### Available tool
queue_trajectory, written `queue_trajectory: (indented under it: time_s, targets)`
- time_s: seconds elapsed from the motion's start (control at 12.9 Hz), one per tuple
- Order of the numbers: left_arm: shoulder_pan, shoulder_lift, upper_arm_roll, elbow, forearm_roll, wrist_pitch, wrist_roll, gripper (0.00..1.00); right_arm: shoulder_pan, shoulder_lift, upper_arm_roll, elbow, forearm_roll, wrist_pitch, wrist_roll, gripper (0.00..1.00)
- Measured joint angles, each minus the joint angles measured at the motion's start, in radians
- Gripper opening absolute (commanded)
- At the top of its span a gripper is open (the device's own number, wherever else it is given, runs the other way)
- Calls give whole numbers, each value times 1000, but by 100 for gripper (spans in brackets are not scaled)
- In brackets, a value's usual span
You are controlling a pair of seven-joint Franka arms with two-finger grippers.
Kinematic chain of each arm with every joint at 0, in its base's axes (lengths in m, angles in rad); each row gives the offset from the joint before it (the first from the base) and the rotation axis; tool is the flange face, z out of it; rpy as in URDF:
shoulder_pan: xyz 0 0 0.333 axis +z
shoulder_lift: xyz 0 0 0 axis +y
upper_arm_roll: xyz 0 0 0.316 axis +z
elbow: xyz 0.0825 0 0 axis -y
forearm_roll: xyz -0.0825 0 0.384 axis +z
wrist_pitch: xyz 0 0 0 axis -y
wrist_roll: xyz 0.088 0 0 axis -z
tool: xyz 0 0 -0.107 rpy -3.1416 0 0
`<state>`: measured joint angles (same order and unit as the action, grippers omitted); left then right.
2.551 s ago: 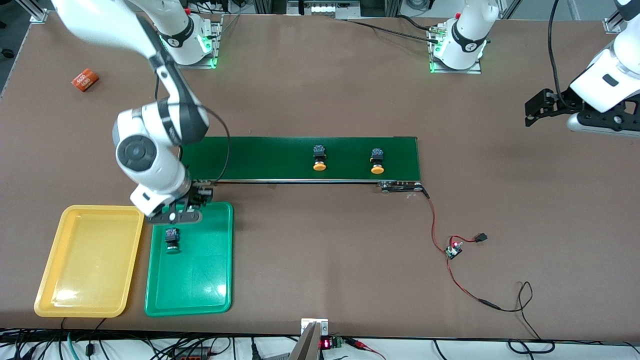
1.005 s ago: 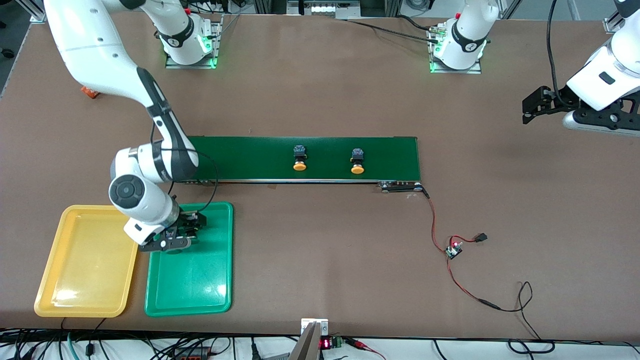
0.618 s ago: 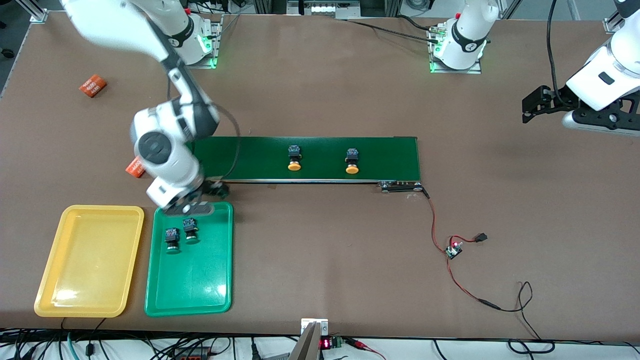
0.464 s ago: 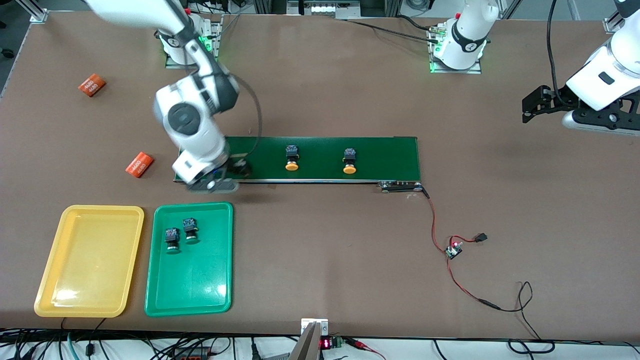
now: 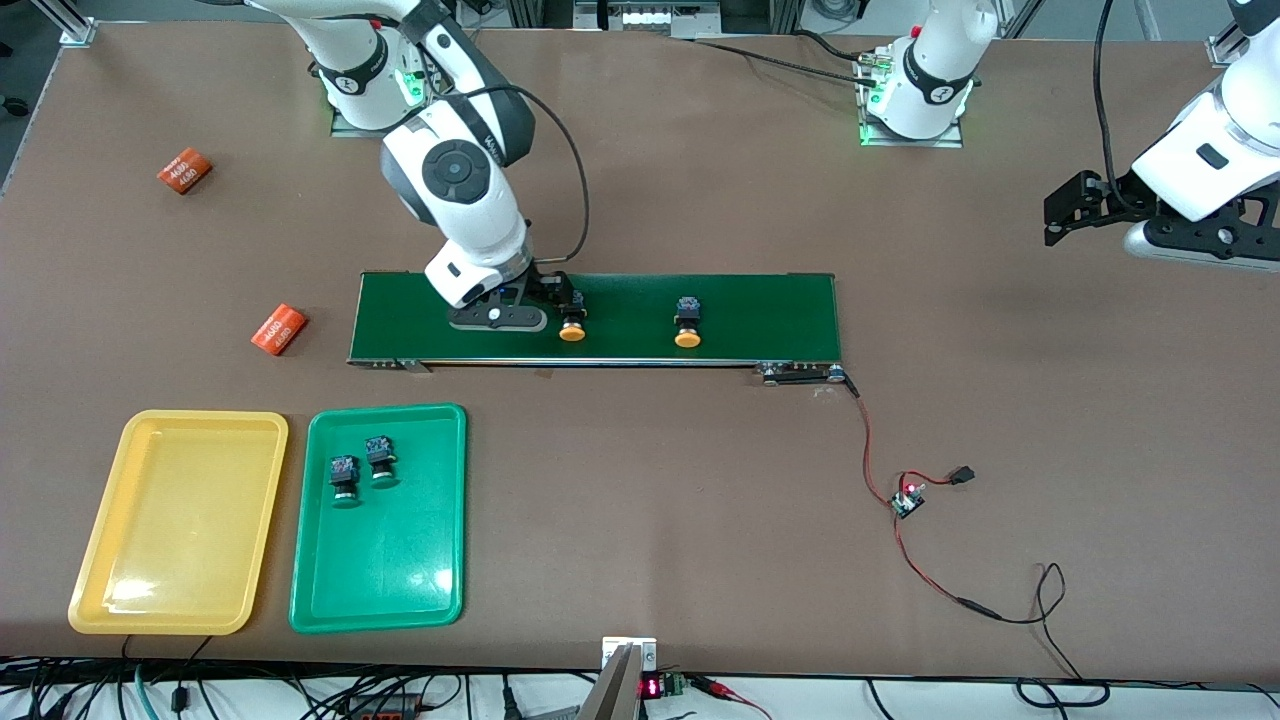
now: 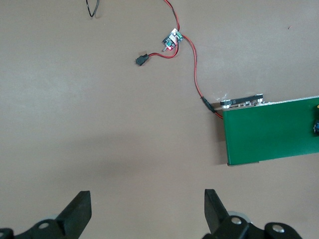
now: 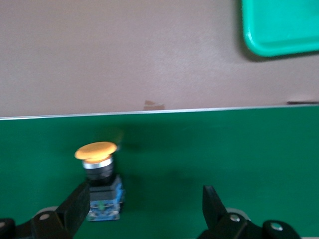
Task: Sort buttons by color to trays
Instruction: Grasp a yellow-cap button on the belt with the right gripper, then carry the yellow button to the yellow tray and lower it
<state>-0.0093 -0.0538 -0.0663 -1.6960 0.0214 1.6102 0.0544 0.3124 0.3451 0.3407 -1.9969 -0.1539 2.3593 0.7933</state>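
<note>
Two yellow-capped buttons point(image 5: 572, 327) point(image 5: 687, 333) lie on the dark-green belt point(image 5: 760, 310). My right gripper point(image 5: 553, 296) hangs open low over the belt, above the one nearer the right arm's end. In the right wrist view that button point(image 7: 97, 169) lies beside one finger point(image 7: 79, 201), off the middle of the open right gripper point(image 7: 145, 201). Two green-capped buttons point(image 5: 343, 481) point(image 5: 380, 463) lie side by side in the green tray point(image 5: 385, 590). The yellow tray point(image 5: 175, 540) beside it holds nothing. My left gripper point(image 5: 1062, 216) waits open over bare table at the left arm's end.
Two orange "4680" cylinders point(image 5: 182, 170) point(image 5: 279, 329) lie on the table toward the right arm's end. A red-and-black cable with a small board point(image 5: 908, 497) runs from the belt's end. The left wrist view shows that board point(image 6: 172, 40) and the belt's end point(image 6: 269, 132).
My right gripper set a second green button in the green tray, rose, and swung over to the belt above a yellow button. Both belt buttons drifted toward the right arm's end. The left arm stayed.
</note>
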Motion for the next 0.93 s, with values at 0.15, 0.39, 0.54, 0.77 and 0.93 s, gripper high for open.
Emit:
queue_trajectory:
  time_s: [0.15,0.39,0.54,0.77,0.93]
  targets:
    - [0,0,0,0,0,0,0,100,16,16,0,-7,-2,26,16,100]
    - [0,0,0,0,0,0,0,100,26,55,0,-10,-15,51,18,100]
    - [0,0,0,0,0,0,0,100,30,82,0,-11,-52,61,19,81]
    - [0,0,0,0,0,0,0,100,31,102,0,-11,-72,76,19,30]
    - [0,0,0,0,0,0,0,100,30,103,-2,-11,-72,77,19,9]
